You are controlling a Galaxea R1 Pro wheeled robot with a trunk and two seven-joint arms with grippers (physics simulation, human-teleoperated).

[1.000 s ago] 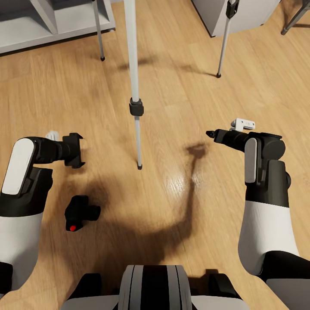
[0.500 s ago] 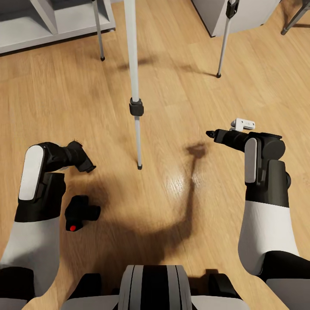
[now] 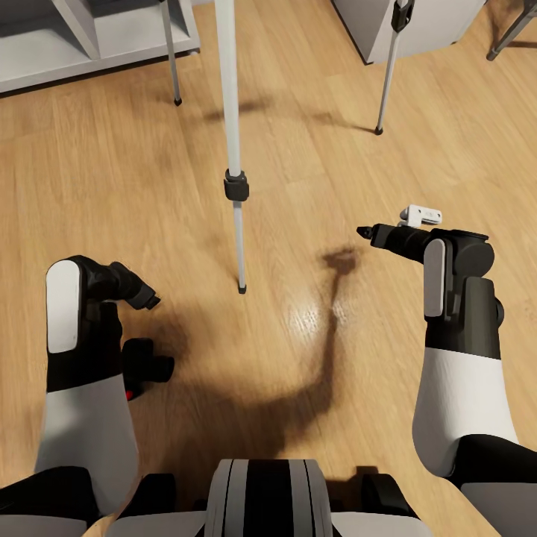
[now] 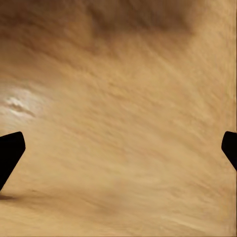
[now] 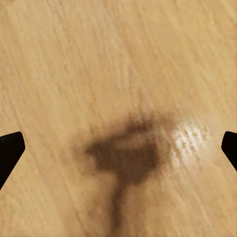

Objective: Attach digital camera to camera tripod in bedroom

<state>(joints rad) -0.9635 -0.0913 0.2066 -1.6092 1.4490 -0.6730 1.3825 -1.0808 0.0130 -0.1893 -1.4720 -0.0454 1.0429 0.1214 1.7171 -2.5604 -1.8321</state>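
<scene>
The digital camera (image 3: 149, 365) lies on the wood floor at the lower left, matte black, its red dot half covered by my left forearm. My left gripper (image 3: 145, 297) hangs just beyond the camera, apart from it, and points down at the floor. In the left wrist view its fingers (image 4: 10, 150) are spread wide over bare planks, open and empty. The camera tripod's nearest leg (image 3: 236, 186) stands ahead at centre; its two other legs (image 3: 388, 74) stand further back. The tripod's head is out of view. My right gripper (image 3: 365, 233) hovers open over the floor at the right.
White cube shelving (image 3: 74, 37) runs along the upper left. A grey cabinet (image 3: 425, 22) stands at the upper right, with a dark stool leg (image 3: 511, 30) beside it. My own base (image 3: 261, 500) is at the bottom edge. Bare floor lies between my arms.
My left arm has swung back toward my body and tilted its gripper down, so the forearm now covers part of the camera. The right arm, camera and tripod have not moved.
</scene>
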